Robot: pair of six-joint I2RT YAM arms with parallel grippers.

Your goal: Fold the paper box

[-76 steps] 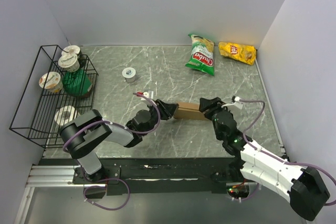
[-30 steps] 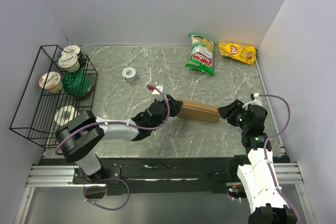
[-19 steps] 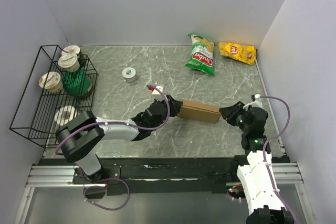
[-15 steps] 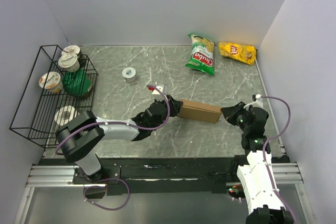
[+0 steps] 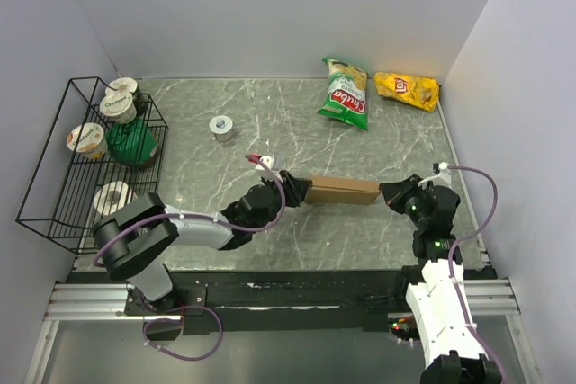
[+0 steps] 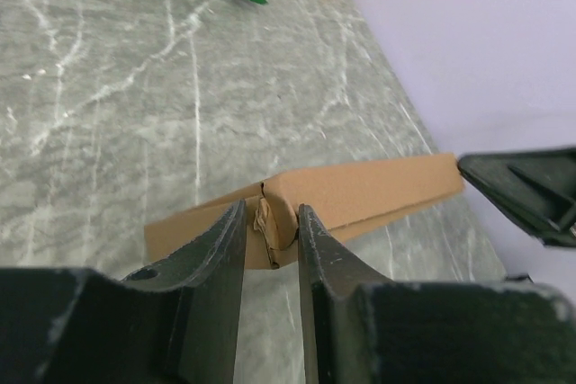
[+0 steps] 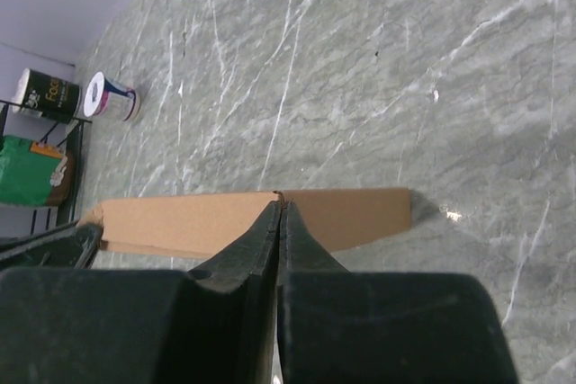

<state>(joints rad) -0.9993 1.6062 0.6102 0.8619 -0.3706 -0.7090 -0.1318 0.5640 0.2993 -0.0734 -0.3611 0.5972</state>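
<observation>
The paper box is a flat brown cardboard piece held up above the middle of the table, also visible in the left wrist view and the right wrist view. My left gripper is shut on its crumpled left end, one finger on each side of the fold. My right gripper is at the box's right end. Its jaws are pressed together, with a sliver of cardboard edge pinched at the tips. The underside of the box is hidden.
A green snack bag and a yellow one lie at the back right. A small tub sits at the back left. A black wire rack with cups stands along the left edge. The right wall is close to the right arm.
My right gripper has shut at the box's right end. The left gripper shifted slightly, and the box turned more level above the table.
</observation>
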